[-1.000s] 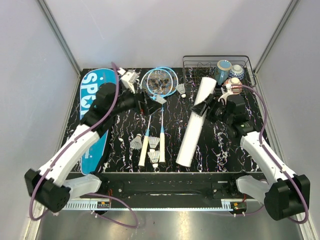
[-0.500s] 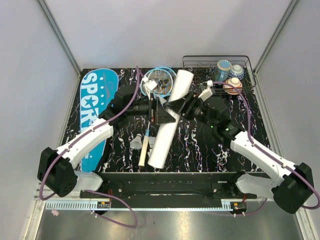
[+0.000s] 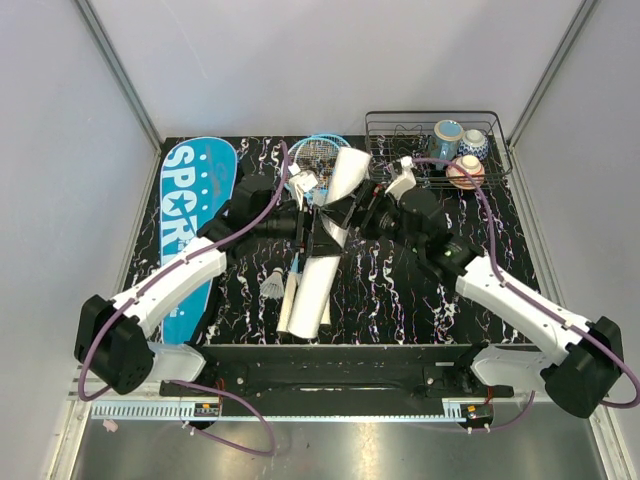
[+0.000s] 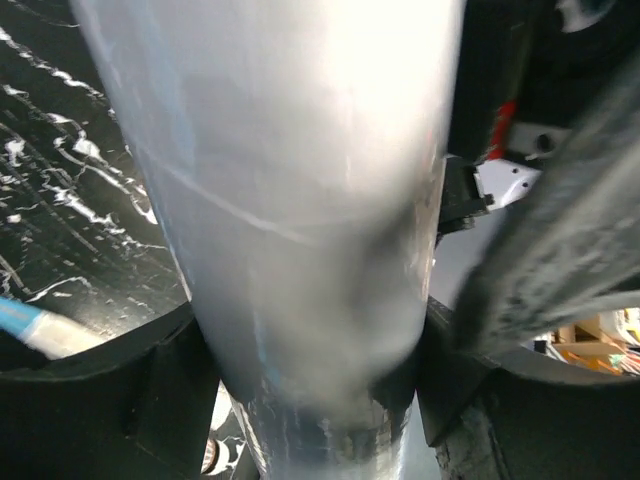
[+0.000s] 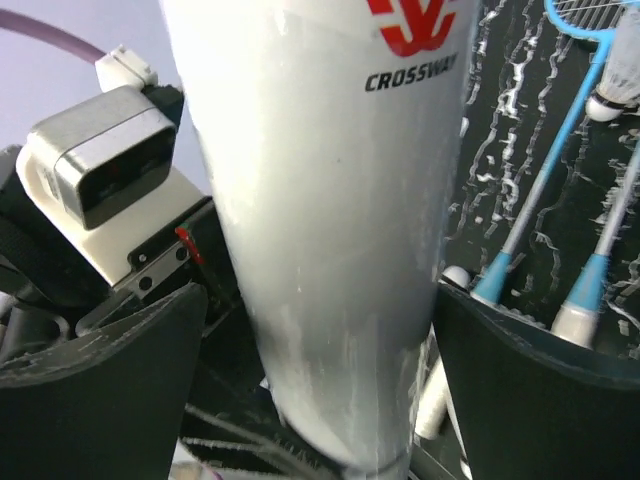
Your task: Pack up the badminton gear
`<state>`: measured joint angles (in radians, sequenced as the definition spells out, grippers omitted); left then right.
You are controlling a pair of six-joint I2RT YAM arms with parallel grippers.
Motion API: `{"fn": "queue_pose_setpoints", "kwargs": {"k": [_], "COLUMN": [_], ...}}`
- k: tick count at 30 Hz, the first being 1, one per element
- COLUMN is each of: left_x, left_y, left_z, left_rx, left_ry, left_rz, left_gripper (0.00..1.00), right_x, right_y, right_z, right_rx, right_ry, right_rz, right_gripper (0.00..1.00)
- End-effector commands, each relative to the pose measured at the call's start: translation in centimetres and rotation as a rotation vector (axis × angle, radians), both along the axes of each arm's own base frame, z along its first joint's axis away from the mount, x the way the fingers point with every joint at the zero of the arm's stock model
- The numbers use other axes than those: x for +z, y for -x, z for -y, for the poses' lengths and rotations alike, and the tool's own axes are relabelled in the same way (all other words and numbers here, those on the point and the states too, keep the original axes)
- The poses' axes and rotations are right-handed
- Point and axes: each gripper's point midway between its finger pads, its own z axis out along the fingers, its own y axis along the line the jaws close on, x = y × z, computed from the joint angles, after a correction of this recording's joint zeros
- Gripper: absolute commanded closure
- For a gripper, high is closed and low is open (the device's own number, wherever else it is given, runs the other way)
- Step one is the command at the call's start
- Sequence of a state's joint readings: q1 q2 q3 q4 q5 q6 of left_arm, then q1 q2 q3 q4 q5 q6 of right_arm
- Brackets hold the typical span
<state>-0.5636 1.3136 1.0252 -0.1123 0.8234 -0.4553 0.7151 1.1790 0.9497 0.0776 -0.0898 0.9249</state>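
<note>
White "CROSSWAY" tube [image 5: 330,200], left jaws grasping it, right jaws released around it

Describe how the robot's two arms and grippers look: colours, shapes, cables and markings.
Both the left arm and right arm have smooth white shells between rounded black joints. A purple cable runs along each. The left gripper and right gripper are black with broad, matte fingers. A pale grey camera box sits on the left wrist, beside a small red mark.
</note>
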Motion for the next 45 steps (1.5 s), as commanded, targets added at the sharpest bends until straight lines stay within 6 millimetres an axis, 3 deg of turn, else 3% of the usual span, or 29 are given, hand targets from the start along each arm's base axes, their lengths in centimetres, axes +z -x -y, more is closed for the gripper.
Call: {"fn": "queue_pose_setpoints", "kwargs": {"k": [1, 3, 4, 6, 8, 9, 11, 12, 14, 15, 17, 18, 21, 23, 29, 31, 32, 38, 45], "left_x": [2.7, 2.9, 2.8, 2.8, 2.9, 2.3, 1.8, 1.7, 0.9, 0.9, 0.2, 0.5, 1.2, 1.5, 0.9, 0.7, 0.6, 0.3, 0.1], "left_y": [-0.5, -0.6, -0.8, -1.7, -2.7, -2.6, -2.7, -2.8, -2.4, -2.4, -1.8, -1.9, -0.6, 0.1, 0.7, 0.8, 0.8, 0.7, 0.6], "left_z": [-1.3, -2.2, -2.5, -3.8, -5.0, -5.7, -7.1, -7.4, -8.5, -8.7, -9.5, -9.5, -9.3, -9.2, -8.8, -8.5, -8.5, -8.3, -8.2], "left_rx": [0.026, 0.041, 0.047, 0.098, 0.145, 0.159, 0.174, 0.182, 0.192, 0.198, 0.201, 0.208, 0.183, 0.167, 0.136, 0.123, 0.120, 0.112, 0.104], "left_ry": [-0.053, -0.102, -0.125, -0.205, -0.275, -0.317, -0.379, -0.389, -0.428, -0.423, -0.438, -0.429, -0.378, -0.355, -0.345, -0.344, -0.348, -0.356, -0.366], "left_rz": [0.175, 0.233, 0.255, 0.323, 0.400, 0.396, 0.479, 0.513, 0.583, 0.620, 0.692, 0.722, 0.791, 0.820, 0.825, 0.820, 0.815, 0.800, 0.782], "left_gripper": [0.45, 0.48, 0.50, 0.51, 0.51, 0.51, 0.51, 0.52, 0.53, 0.53, 0.53, 0.54, 0.55, 0.55, 0.60, 0.61, 0.61, 0.64, 0.65], "right_x": [2.4, 0.3, 0.6, 0.7, 1.4, 2.8, 4.7, 6.8, 8.8, 10.8, 11.5, 13.0, 14.4, 14.7, 14.2, 13.5, 14.2, 14.1, 14.0], "right_y": [0.1, -0.2, -1.1, -0.9, -0.9, -0.4, 0.5, 0.8, 1.7, 1.5, 1.9, 1.6, 2.1, 3.6, 4.3, 4.3, 4.6, 5.2, 5.2], "right_z": [2.4, 5.8, 7.6, 9.5, 10.6, 10.7, 10.2, 10.0, 9.4, 9.0, 8.6, 8.2, 6.6, 5.0, 1.9, 1.7, 1.5, 1.1, 1.1], "right_rx": [0.050, -0.003, -0.040, -0.022, -0.027, -0.007, 0.038, 0.045, 0.098, 0.102, 0.146, 0.155, 0.251, 0.376, 0.566, 0.575, 0.581, 0.600, 0.587], "right_ry": [0.267, 0.464, 0.500, 0.576, 0.607, 0.615, 0.590, 0.563, 0.531, 0.520, 0.527, 0.517, 0.469, 0.414, 0.306, 0.298, 0.274, 0.223, 0.233], "right_rz": [0.150, 0.115, 0.120, 0.135, 0.156, 0.200, 0.252, 0.300, 0.342, 0.376, 0.365, 0.384, 0.395, 0.385, 0.305, 0.289, 0.314, 0.316, 0.322], "right_gripper": [0.00, 0.00, 0.00, 0.00, 0.00, 0.00, 0.00, 0.00, 0.02, 0.04, 0.07, 0.10, 0.15, 0.16, 0.32, 0.37, 0.38, 0.43, 0.41]}}
